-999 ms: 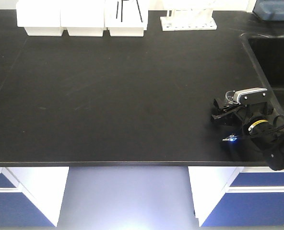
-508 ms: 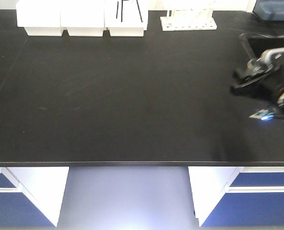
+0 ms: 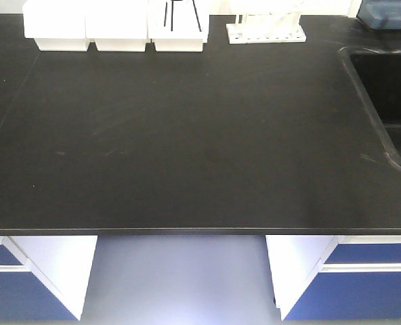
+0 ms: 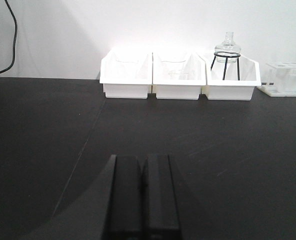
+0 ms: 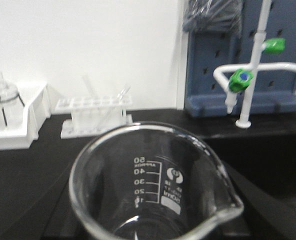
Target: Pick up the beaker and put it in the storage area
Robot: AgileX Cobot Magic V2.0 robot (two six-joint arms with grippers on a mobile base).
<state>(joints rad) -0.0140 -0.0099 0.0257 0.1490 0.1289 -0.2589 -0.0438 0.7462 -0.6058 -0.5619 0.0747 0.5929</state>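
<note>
Gripping the beaker (image 5: 153, 190) upright in the right end effector (image 5: 153, 227), near side of the test-tube rack (image 5: 95, 117), long axis vertical, spout rightward. Holding the left end effector (image 4: 143, 195) narrow and empty, left of the rack. Seeing no storage area; likely carrying right-armed.

Black surface (image 3: 187, 135), matte and faintly scuffed, with a sunken sink (image 3: 390, 88) at its right end and blue drawers (image 3: 370, 291) beneath. Along the back edge, against a white wall: three white bins (image 4: 179, 76) side by side, the rightmost holding a clear flask (image 4: 228, 46) on a black wire stand (image 4: 227, 53), with a white test-tube rack (image 3: 267, 30) just beside it. Behind the sink: a blue pegboard (image 5: 208, 75) and a white faucet (image 5: 239, 79) with green knobs; a black cable (image 4: 12, 40) hangs on the far left wall.
</note>
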